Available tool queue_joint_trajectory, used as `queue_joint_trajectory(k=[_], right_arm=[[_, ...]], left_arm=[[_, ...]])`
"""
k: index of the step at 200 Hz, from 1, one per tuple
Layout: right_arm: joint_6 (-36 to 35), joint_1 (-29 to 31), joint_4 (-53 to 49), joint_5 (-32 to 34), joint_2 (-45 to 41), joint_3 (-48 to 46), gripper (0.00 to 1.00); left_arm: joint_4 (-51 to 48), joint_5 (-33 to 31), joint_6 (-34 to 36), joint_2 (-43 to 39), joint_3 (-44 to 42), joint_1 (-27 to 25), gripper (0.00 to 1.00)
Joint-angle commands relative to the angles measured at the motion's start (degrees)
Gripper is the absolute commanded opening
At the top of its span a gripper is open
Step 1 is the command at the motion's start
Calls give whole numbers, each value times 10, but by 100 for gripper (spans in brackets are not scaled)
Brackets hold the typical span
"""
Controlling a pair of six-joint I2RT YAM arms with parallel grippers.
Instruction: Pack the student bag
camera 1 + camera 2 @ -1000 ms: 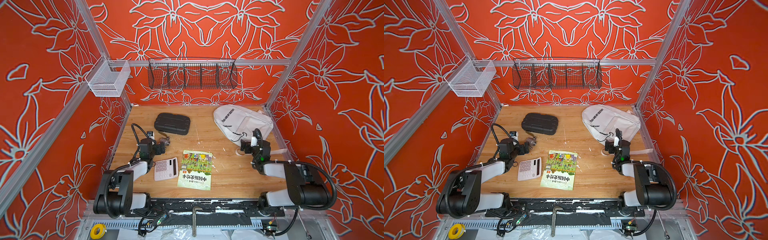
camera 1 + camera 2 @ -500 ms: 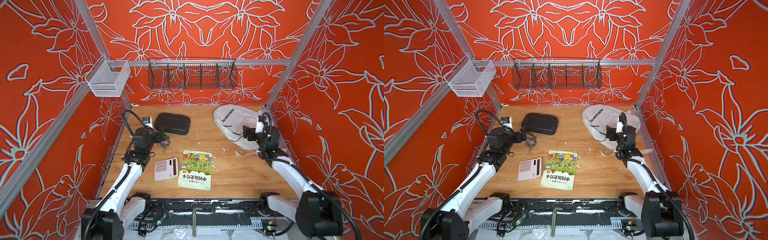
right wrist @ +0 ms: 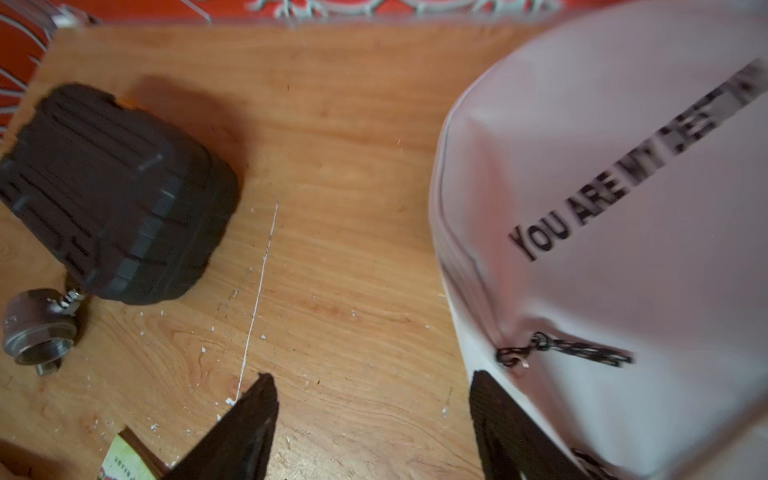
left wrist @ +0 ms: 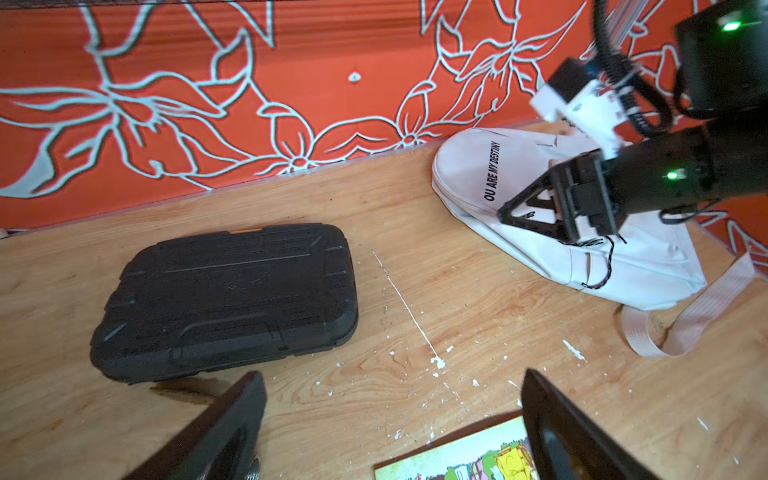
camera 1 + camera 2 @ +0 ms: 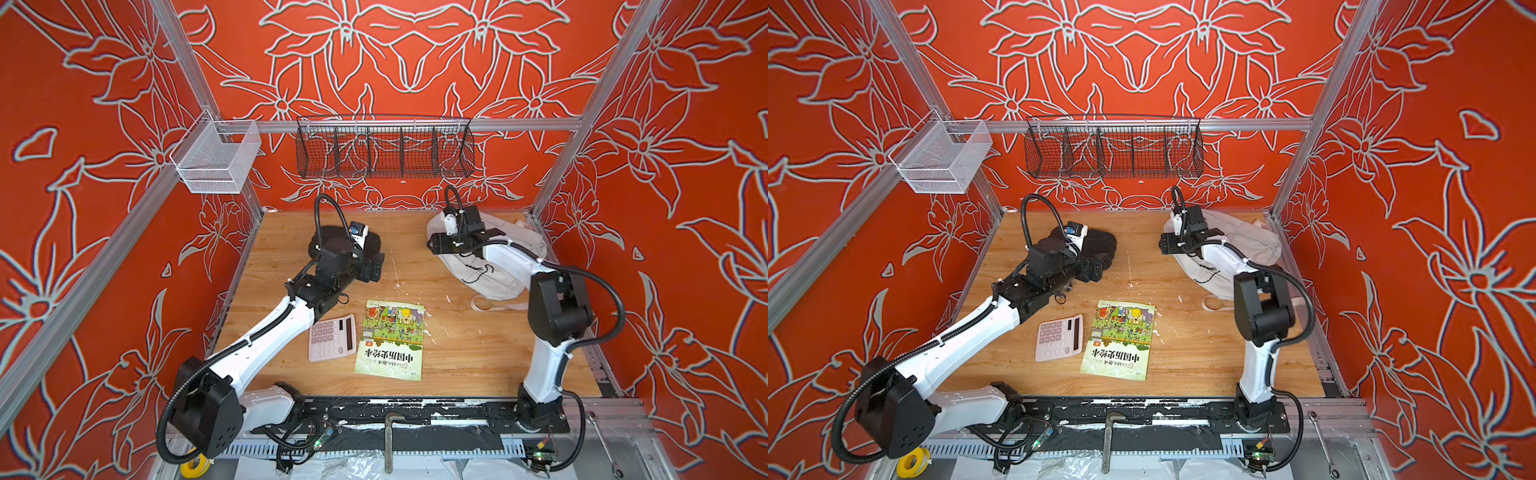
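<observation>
Student bag (image 5: 494,282) lay far right on the table (image 5: 457,353), long axis slanting off the back wall. Right fingers (image 3: 498,415) hung open at its edge, zipper pull (image 3: 565,351) just past one tip. Left fingers (image 4: 232,415), open too, were well off by the black case (image 4: 224,291).

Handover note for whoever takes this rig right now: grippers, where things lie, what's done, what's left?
Left gripper: open, empty, above the table near the black case.
Right gripper: open, empty, at the edge of the student bag, near a zipper pull.
Calculator and book lie on the table.
Done: nothing packed; bag appears closed. Left: open it, load the items.
</observation>
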Motion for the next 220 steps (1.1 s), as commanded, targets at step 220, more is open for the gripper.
queue_joint_trajectory(k=[220], right_arm=[[-79,16,-207,74,169,202,82]], left_arm=[[-13,48,84,119,115,-12,98]])
